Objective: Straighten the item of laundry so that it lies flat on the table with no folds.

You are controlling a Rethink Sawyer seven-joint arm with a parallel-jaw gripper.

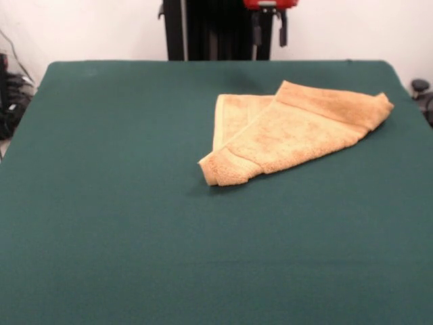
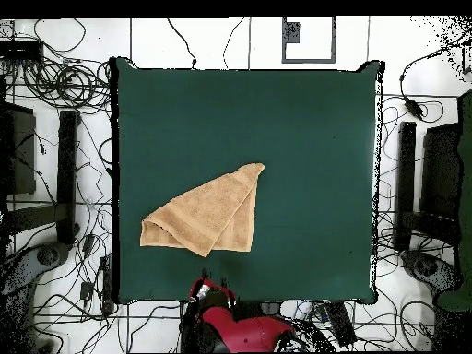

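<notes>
The item of laundry (image 1: 298, 128), a tan-orange terry towel, lies folded over itself on the green table (image 1: 135, 223), right of centre and towards the far side. A triangular upper layer covers most of a lower layer that shows at its left. In the overhead view the towel (image 2: 207, 217) sits in the table's (image 2: 304, 120) lower left part, one corner pointing up and right. My gripper (image 1: 270, 30) hangs drawn back above the far table edge, behind the towel, with its two black fingers apart and nothing between them. From above, the gripper (image 2: 212, 290) shows just below the towel, over the table edge.
Black stands (image 2: 66, 175) and tangled cables (image 2: 55, 83) surround the table on the white floor. Dark gear sits past the table's left edge (image 1: 10, 101) and right edge (image 1: 423, 95). A white wall stands behind.
</notes>
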